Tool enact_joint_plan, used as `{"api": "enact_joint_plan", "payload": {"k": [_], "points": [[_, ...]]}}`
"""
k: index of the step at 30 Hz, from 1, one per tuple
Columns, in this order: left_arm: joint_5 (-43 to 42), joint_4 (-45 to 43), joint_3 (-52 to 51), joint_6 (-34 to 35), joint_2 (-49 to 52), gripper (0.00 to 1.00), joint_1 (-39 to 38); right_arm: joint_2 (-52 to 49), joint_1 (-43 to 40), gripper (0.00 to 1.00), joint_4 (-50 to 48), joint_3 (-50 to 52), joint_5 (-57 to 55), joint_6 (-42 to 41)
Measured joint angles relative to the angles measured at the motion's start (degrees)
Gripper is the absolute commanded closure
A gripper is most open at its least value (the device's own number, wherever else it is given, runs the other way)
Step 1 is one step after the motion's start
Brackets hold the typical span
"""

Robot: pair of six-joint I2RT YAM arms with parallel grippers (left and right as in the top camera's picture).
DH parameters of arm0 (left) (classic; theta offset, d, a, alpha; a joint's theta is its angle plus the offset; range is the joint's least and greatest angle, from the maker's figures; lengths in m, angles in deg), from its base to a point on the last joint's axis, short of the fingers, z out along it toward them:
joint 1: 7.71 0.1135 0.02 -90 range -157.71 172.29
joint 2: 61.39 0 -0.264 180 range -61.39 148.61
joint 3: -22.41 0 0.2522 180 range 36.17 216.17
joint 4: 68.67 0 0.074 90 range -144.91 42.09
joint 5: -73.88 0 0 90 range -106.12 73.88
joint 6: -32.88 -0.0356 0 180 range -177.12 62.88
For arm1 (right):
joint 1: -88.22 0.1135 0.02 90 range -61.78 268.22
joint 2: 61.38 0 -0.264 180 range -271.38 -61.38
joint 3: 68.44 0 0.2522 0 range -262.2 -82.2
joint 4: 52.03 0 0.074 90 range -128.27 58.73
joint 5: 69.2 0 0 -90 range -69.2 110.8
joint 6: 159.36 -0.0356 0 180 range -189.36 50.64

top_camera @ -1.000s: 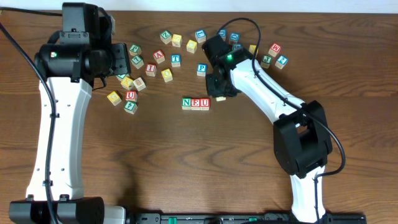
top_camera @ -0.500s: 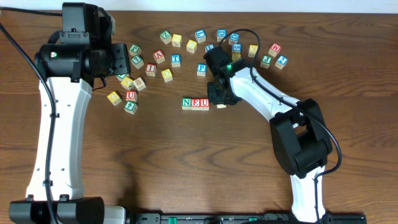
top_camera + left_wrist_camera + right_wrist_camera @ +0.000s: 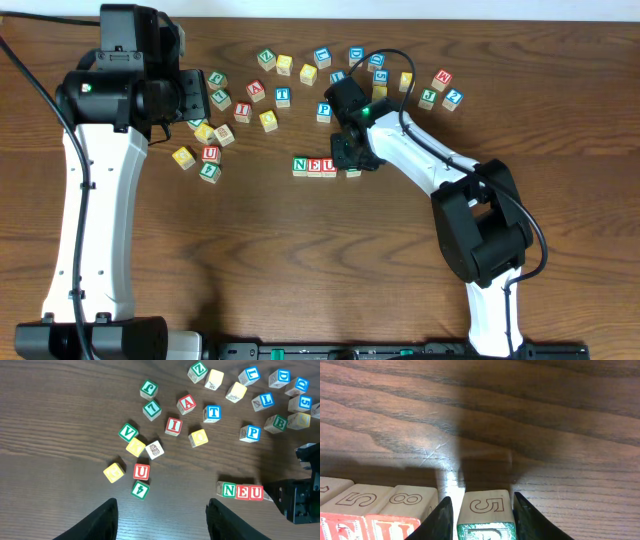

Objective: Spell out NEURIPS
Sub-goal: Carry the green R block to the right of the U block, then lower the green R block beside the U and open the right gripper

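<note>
Three blocks reading N, E, U (image 3: 315,166) stand in a row at the table's middle; the row also shows in the left wrist view (image 3: 242,491). My right gripper (image 3: 352,165) is at the row's right end, shut on a wooden block (image 3: 485,514) with a 5 on its side and a green top face, held at table level just right of the U block (image 3: 412,507). My left gripper (image 3: 162,520) is open and empty, high over the table's left. Loose letter blocks such as P (image 3: 325,111), I (image 3: 242,113) and T (image 3: 283,96) lie behind.
More loose blocks lie at the back right around W (image 3: 442,79) and at the left around a second U (image 3: 210,153). The right arm reaches across the back right blocks. The left arm's column stands along the left side.
My right gripper has moved down with its block, from just above the row's right end to table level. The left arm has not moved.
</note>
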Motion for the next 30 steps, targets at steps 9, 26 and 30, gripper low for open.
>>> {"api": "enact_joint_plan", "payload": {"k": [9,26,30], "points": [[0.0,0.0,0.0,0.0,0.0,0.44,0.0,0.3,-0.1,0.65,-0.2,0.0,0.0,0.0],[0.0,0.0,0.0,0.0,0.0,0.44,0.0,8.3,-4.4,0.68,5.1,-0.6,0.2,-0.3],[0.0,0.0,0.0,0.0,0.0,0.44,0.0,6.6,-4.4,0.69,5.1,-0.6,0.3,-0.3]]}}
